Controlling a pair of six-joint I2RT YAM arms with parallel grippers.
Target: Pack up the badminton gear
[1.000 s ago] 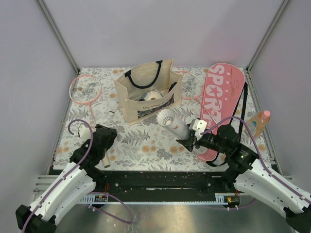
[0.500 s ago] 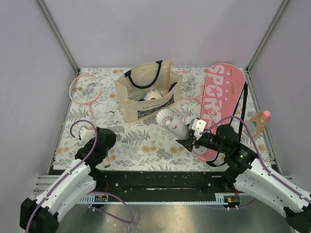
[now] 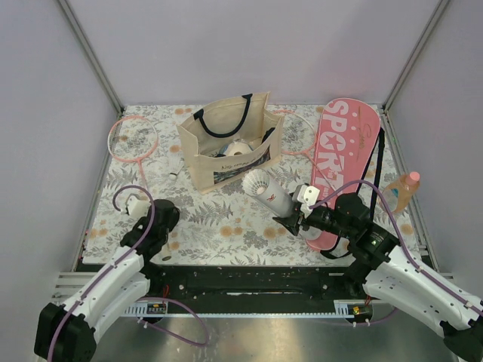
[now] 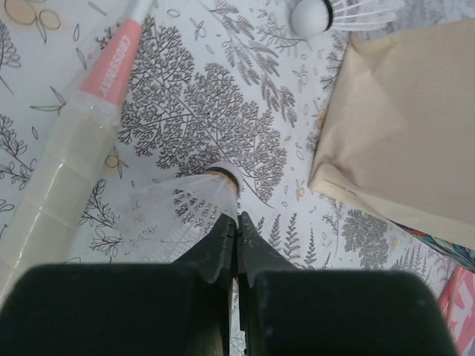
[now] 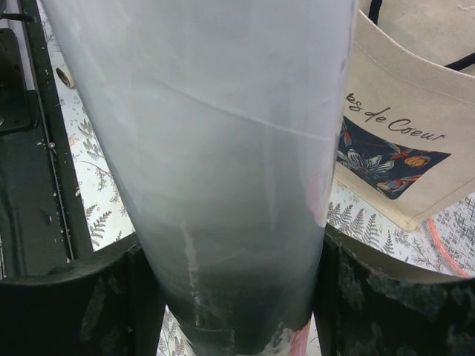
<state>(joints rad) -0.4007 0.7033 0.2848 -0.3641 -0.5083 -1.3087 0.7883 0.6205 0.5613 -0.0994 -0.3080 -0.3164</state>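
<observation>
My left gripper (image 4: 236,228), low over the near-left part of the table (image 3: 226,226), has its fingers pressed together on the rim of a white feather shuttlecock (image 4: 194,204). The cork end of that shuttlecock points away from the wrist. Just left of it lies the clear-wrapped white handle of a pink-framed racket (image 4: 74,148), whose hoop lies near the table's far-left corner. A second shuttlecock (image 4: 326,13) sits farther out, just beside the beige tote bag (image 3: 226,143), which stands mid-table with its black handles up.

My right gripper (image 3: 296,219) is spread wide and clamps the long white tube (image 3: 275,197) by its lower part, one finger on either side. The tube is tilted, its open end raised toward the bag's near-right corner, with something white and ribbed showing in its mouth. Beneath that wrist lies the near end of the pink "SPORT" cover (image 3: 343,151), which stretches flat toward the far-right corner. Its black strap (image 3: 375,170) trails along its right edge. The other racket (image 3: 298,136) lies between bag and cover, partly hidden. A small clear bottle (image 3: 405,188) with a pink cap sits at the table's right edge.
</observation>
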